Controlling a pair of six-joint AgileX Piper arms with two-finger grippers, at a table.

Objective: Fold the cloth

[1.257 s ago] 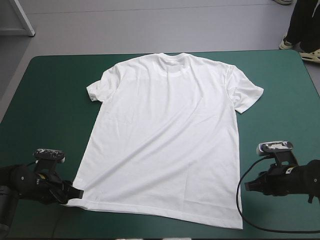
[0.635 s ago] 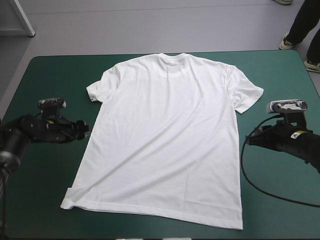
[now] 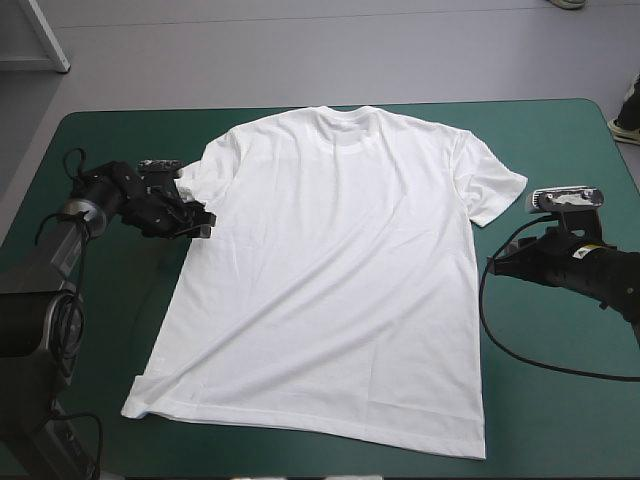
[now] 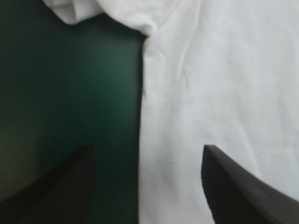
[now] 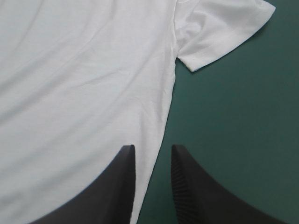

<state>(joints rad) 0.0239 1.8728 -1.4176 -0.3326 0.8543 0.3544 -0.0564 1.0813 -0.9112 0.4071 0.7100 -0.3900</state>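
T-shirt [image 3: 335, 270] spread flat mid-frame (collar toward top), left gripper [image 3: 203, 218] wide open astride its edge under the upper-left sleeve, right gripper [image 3: 491, 265] slightly open just beside its right edge.

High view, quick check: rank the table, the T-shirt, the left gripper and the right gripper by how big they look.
1. The table, largest.
2. The T-shirt, covering much of the table's middle.
3. The left gripper and the right gripper: both small and much alike, so I would not rank one over the other.
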